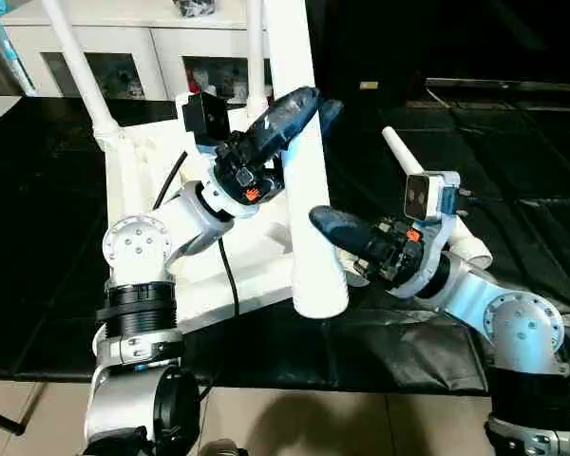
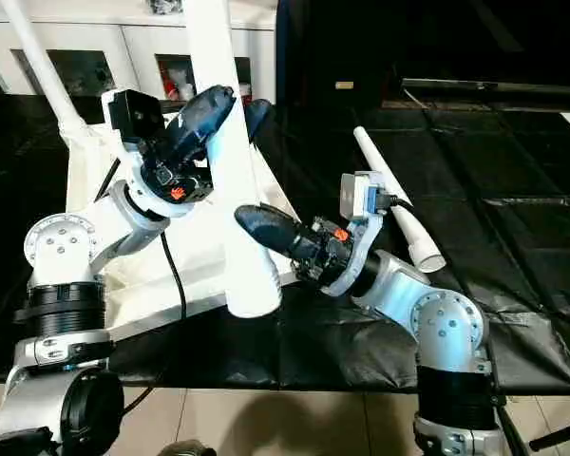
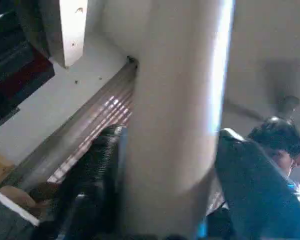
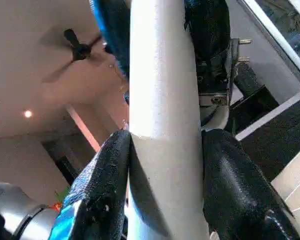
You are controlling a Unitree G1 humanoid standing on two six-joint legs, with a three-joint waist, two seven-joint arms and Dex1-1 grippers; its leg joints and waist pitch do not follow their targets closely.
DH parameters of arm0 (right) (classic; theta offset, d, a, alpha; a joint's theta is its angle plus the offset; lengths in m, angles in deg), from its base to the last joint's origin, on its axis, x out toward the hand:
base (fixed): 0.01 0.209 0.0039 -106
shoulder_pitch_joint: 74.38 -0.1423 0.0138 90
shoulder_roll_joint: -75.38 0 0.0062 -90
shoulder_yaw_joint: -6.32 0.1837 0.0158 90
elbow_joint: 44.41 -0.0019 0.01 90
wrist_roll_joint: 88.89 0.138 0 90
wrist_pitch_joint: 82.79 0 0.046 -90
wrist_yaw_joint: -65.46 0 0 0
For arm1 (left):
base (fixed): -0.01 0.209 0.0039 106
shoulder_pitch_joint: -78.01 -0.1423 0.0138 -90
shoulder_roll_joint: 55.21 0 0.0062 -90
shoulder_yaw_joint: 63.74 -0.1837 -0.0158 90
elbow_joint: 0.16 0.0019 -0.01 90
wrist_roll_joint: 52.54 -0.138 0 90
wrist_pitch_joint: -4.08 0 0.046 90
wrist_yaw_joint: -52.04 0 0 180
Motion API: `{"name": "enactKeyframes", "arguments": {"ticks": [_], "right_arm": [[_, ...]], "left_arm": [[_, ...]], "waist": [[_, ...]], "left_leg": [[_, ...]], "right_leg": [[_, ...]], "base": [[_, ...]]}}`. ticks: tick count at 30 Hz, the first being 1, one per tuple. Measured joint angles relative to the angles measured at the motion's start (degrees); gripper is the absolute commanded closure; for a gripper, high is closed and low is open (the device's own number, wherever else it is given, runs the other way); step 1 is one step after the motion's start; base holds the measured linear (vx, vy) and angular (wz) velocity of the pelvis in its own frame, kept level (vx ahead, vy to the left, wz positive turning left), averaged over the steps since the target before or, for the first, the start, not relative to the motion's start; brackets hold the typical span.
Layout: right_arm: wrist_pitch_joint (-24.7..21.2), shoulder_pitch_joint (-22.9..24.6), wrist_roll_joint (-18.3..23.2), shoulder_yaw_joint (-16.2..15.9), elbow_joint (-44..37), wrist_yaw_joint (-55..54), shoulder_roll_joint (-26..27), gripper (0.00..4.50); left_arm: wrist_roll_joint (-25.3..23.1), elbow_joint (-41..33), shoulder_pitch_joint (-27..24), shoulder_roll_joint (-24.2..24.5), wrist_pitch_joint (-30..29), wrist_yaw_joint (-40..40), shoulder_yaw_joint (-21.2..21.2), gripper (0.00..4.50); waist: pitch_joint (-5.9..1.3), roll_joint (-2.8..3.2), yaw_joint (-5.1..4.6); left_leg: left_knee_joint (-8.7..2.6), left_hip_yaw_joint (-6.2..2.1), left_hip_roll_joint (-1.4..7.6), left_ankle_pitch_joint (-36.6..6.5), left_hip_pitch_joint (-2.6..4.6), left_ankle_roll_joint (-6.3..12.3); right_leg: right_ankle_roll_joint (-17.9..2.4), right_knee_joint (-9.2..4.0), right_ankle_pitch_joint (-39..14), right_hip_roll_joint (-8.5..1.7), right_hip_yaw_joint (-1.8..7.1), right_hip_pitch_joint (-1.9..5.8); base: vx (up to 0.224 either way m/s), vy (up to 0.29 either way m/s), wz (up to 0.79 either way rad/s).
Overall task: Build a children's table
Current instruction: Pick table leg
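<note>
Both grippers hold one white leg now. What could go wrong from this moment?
1. The left gripper and right gripper clamp the held leg low down; its long upper part may swing into the standing legs.
2. Its lower end hangs past the tabletop edge, so seating it may fail.
3. The right arm is near the loose leg and may knock it.

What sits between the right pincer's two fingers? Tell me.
A white table leg. The right wrist view shows the right pincer with one black finger on each side of the tube, both pressed against it, no gap.
</note>
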Motion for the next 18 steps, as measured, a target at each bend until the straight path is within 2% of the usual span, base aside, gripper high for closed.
{"name": "enactKeyframes", "arguments": {"ticks": [1,4,6,17,18], "right_arm": [[0.00,0.11,0.00,-0.10,0.01,-0.01,-0.12,2.68],[0.00,0.12,0.14,-0.43,0.00,0.05,-0.22,2.68],[0.00,0.12,0.18,-0.61,0.01,0.02,-0.24,2.69],[0.64,0.11,-0.15,-1.17,0.03,-0.04,-0.26,2.69],[1.17,0.05,-0.58,-1.36,0.10,-0.14,-0.30,2.14]], "left_arm": [[0.00,0.00,-0.16,0.05,0.00,0.01,-0.12,2.03],[-0.07,0.07,-0.34,0.15,0.05,0.02,-0.24,2.14],[-0.08,0.07,-0.34,0.20,0.08,0.02,-0.30,2.40],[-0.27,0.09,-0.34,0.63,0.92,-0.01,-1.08,2.57],[-0.49,0.09,-0.34,0.99,1.27,-0.03,-1.10,2.57]], "waist": [[0.00,0.00,0.00],[0.00,0.00,0.00],[0.00,0.00,0.01],[0.00,0.00,0.01],[0.00,0.00,0.01]], "left_leg": [[0.00,0.00,0.00,0.00,0.00,0.00],[0.00,0.00,0.00,0.00,0.00,0.00],[0.00,0.00,0.00,0.00,-0.01,0.00],[0.00,0.00,0.00,0.00,-0.01,0.00],[0.00,0.00,0.00,0.00,-0.01,0.00]], "right_leg": [[0.00,0.00,0.00,0.00,0.00,0.00],[0.01,0.00,0.00,0.00,0.00,0.00],[0.01,-0.01,0.00,0.00,0.00,0.00],[0.02,-0.02,0.01,0.00,0.00,0.00],[0.02,-0.02,0.01,0.00,0.00,0.00]], "base": [[0.000,0.000,0.00],[0.000,0.000,0.00],[0.000,0.000,0.00],[0.000,0.000,0.00],[0.000,0.000,0.00]]}}
